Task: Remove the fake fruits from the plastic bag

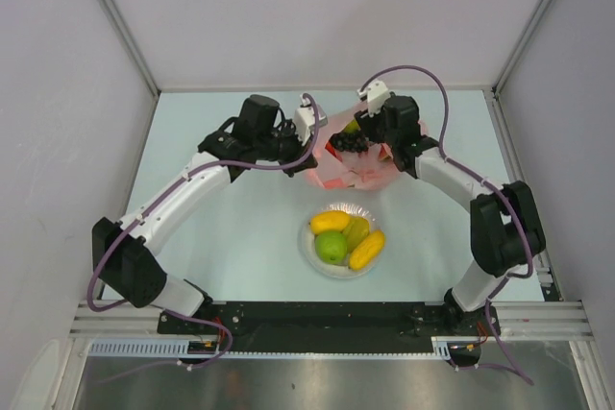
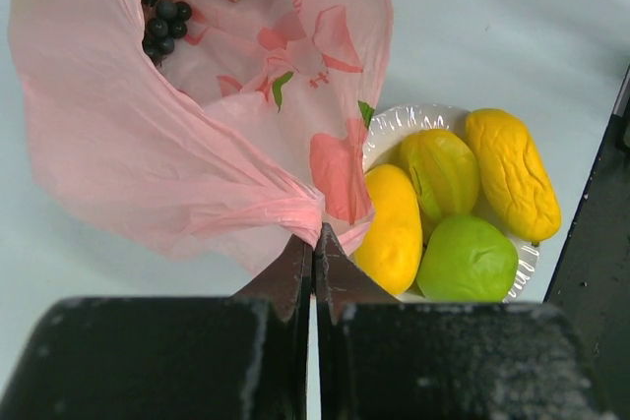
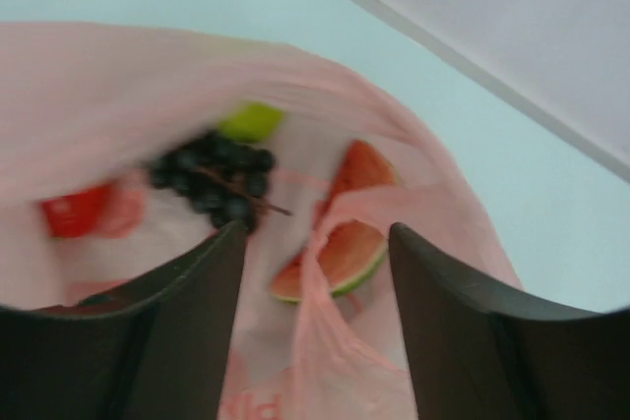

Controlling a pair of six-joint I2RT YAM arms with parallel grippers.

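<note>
The pink plastic bag (image 1: 348, 172) lies at the table's far middle, mouth open. My left gripper (image 2: 313, 236) is shut on a gathered fold of the bag's edge (image 2: 285, 206). My right gripper (image 3: 315, 233) hangs open over the bag's mouth, with a loose fold of film and the watermelon slice (image 3: 345, 255) between its fingers, untouched. Also inside are a dark grape bunch (image 3: 212, 179), a small red piece (image 3: 74, 210) and a green piece (image 3: 251, 122). On the white plate (image 2: 404, 120) lie a green apple (image 2: 468, 258), a yellow fruit (image 2: 394, 228), a yellow-green one (image 2: 440, 172) and an orange-yellow oblong one (image 2: 512, 174).
The plate (image 1: 309, 254) sits just in front of the bag, between the two arms. Grey walls (image 1: 67, 93) close the table on three sides. A black rail (image 1: 327, 319) runs along the near edge by the arm bases.
</note>
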